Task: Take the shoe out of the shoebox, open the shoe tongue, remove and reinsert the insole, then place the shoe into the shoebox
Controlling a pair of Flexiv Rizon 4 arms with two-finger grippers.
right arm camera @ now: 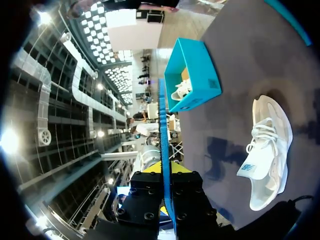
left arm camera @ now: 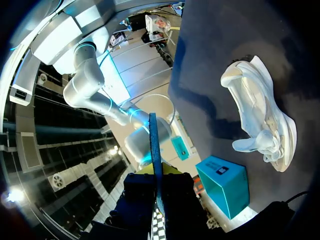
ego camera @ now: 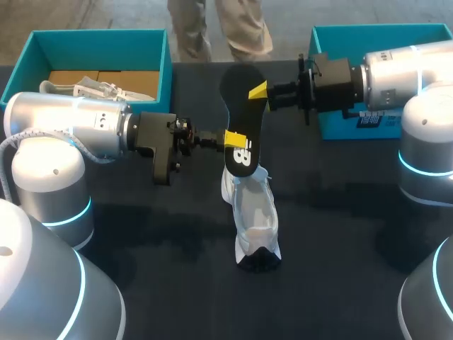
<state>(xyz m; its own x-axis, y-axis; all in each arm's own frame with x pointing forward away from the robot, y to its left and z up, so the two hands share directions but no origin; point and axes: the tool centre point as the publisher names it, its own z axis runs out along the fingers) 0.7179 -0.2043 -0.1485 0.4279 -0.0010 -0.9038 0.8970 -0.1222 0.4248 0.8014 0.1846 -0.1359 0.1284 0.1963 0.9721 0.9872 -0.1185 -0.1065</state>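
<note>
Two robot arms reach in level from opposite sides, both clamped on a flat black insole [ego camera: 241,113] held level over the middle of the black desk [ego camera: 141,234]. The left gripper [ego camera: 233,139] pinches its near half, the right gripper [ego camera: 259,92] its far half. A white laced mesh shoe [ego camera: 255,212] lies just below. Only the head view shows the insole's white print; the wrist views catch it edge-on, its rim blue. Labels on the two teal cardboard boxes are too small to read: the far-left box [ego camera: 99,42] holds another white shoe [ego camera: 95,89], and the far-right box [ego camera: 340,32] stands by the right arm.
</note>
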